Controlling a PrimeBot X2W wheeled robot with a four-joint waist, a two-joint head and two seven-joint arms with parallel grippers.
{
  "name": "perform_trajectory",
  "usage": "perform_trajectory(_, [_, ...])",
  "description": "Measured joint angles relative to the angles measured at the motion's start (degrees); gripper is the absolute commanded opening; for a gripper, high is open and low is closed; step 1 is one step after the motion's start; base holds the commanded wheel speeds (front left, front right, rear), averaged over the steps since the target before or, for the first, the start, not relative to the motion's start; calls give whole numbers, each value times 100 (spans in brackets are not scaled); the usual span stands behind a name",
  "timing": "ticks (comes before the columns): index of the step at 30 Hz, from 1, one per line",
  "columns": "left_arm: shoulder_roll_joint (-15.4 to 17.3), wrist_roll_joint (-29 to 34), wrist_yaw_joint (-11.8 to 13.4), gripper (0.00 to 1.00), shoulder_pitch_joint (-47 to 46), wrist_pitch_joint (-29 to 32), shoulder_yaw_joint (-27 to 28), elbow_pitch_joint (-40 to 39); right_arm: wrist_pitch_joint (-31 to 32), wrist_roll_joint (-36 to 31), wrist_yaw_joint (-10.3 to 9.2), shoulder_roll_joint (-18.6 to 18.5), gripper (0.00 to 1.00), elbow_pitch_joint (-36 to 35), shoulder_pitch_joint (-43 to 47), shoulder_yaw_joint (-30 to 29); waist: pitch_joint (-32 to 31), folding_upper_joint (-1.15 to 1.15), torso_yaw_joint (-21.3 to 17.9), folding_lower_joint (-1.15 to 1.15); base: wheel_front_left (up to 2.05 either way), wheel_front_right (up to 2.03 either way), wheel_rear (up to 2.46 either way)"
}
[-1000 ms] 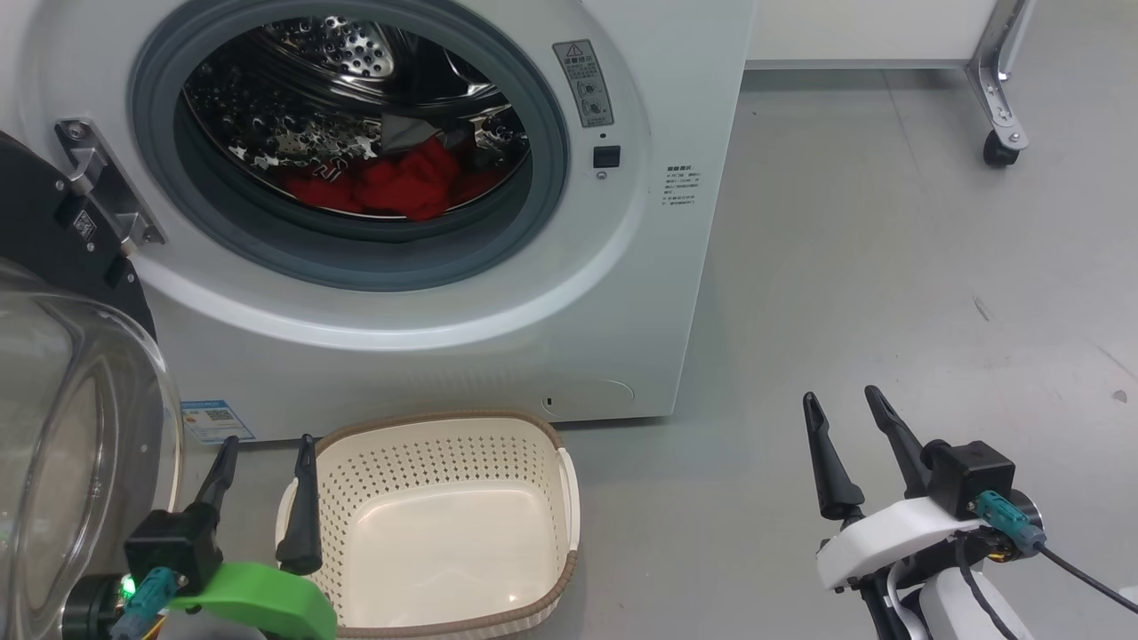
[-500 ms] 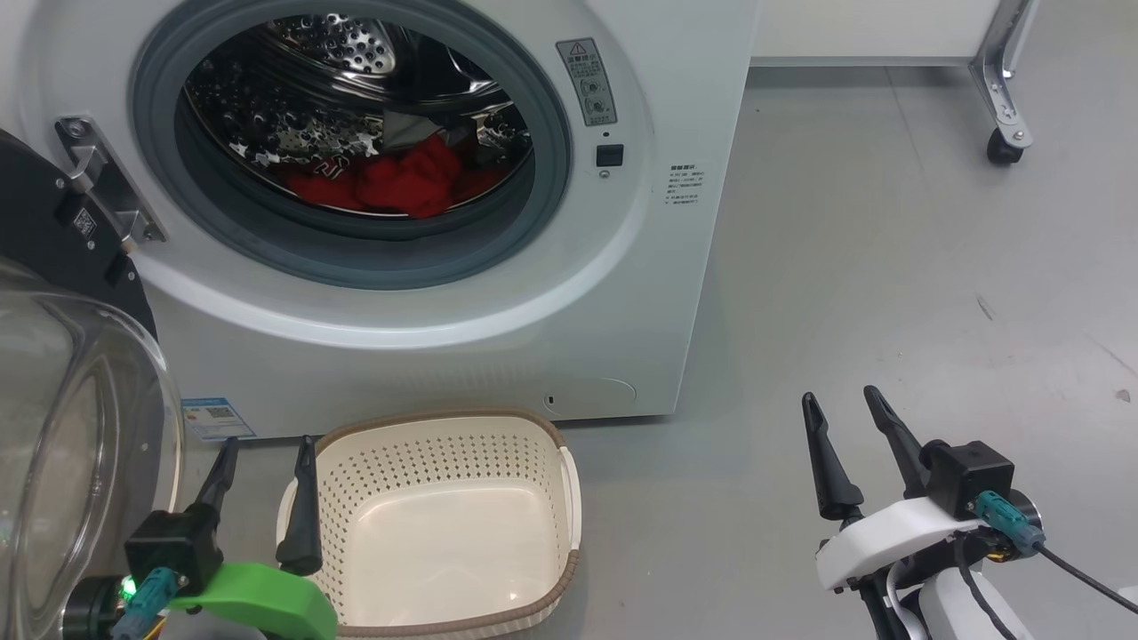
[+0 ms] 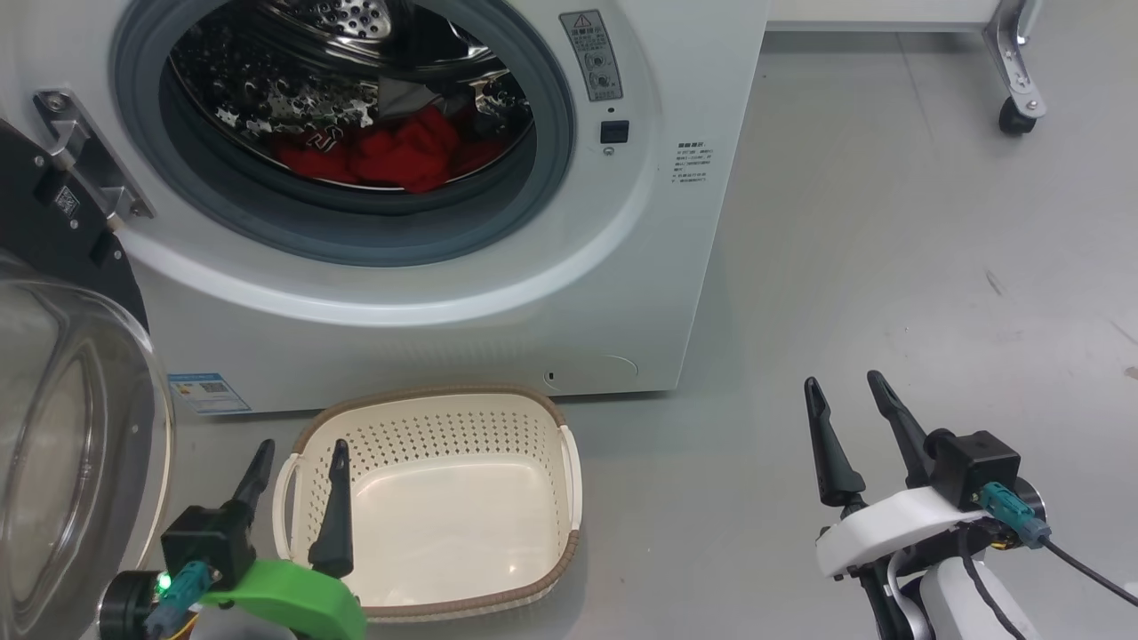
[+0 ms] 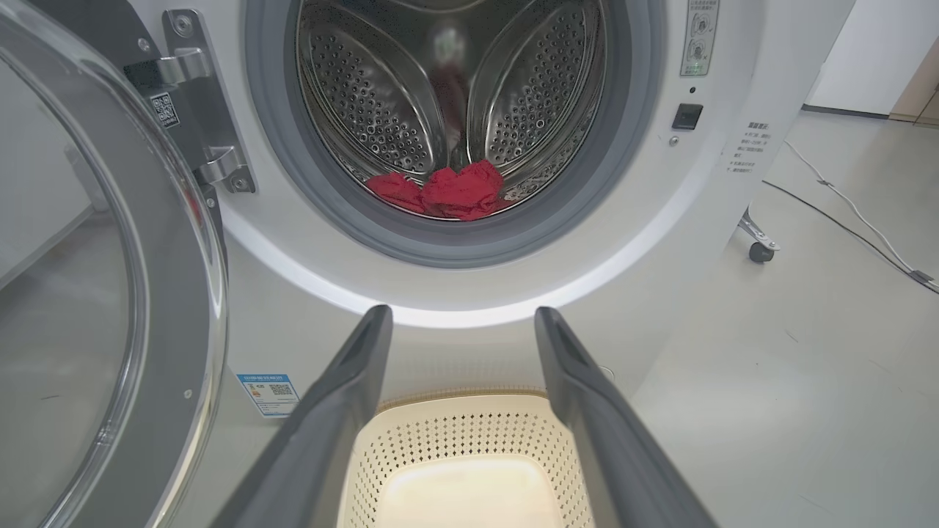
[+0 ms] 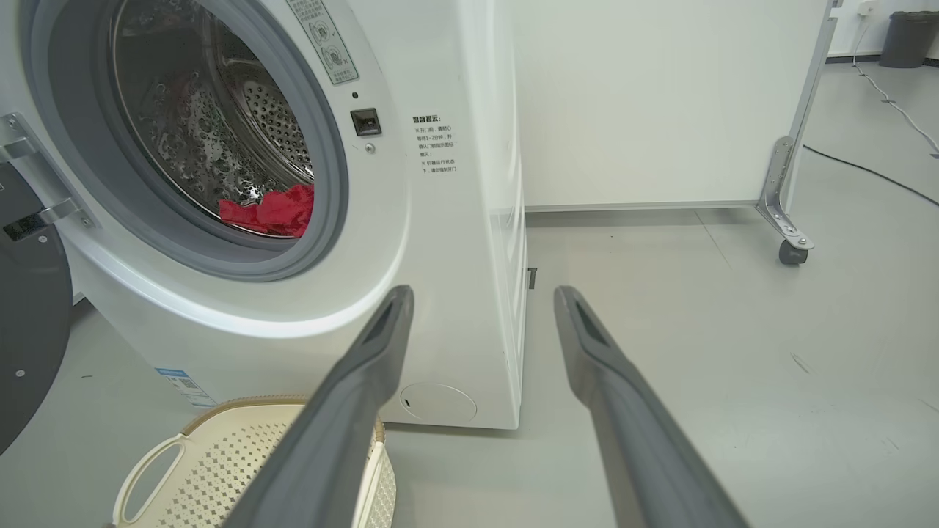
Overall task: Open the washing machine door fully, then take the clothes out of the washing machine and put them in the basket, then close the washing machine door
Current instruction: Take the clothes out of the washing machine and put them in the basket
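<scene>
Though jaws gape, the clothes point(image 3: 391, 156) lie well beyond them.

Upper right, a castor point(image 3: 1013, 116) under a white panel point(image 5: 645, 103); a cable point(image 5: 869, 171) crosses the grey floor point(image 3: 889, 267); possibly a bin point(image 5: 906, 37) beyond.

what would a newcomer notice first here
The red clothes bunched low in the shiny steel drum of the white washing machine stand out first. Its glass-bowled door hangs swung wide at the left, and an empty cream basket sits on the floor just before it.
</scene>
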Motion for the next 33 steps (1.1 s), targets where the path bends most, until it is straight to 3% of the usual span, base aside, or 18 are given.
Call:
perform_trajectory(11, [-116,-33,-96,100,-963,294,-238,315,0,-31,-1,-1,100,-291,-400,68,628,0,-8,0,0,0,0])
perform_trajectory(23, [-98,-463,-269,100,-2223,710,149,1022,-1,32,-1,-9,100,-487,-896,334,1535,0,-226,0,0,0,0])
perform_trajectory(33, [212,-472,-483,100,-3637,1044,236,1360,-1,234,0,-14,100,-610,-1444,610,2284,0,-485,0,0,0,0])
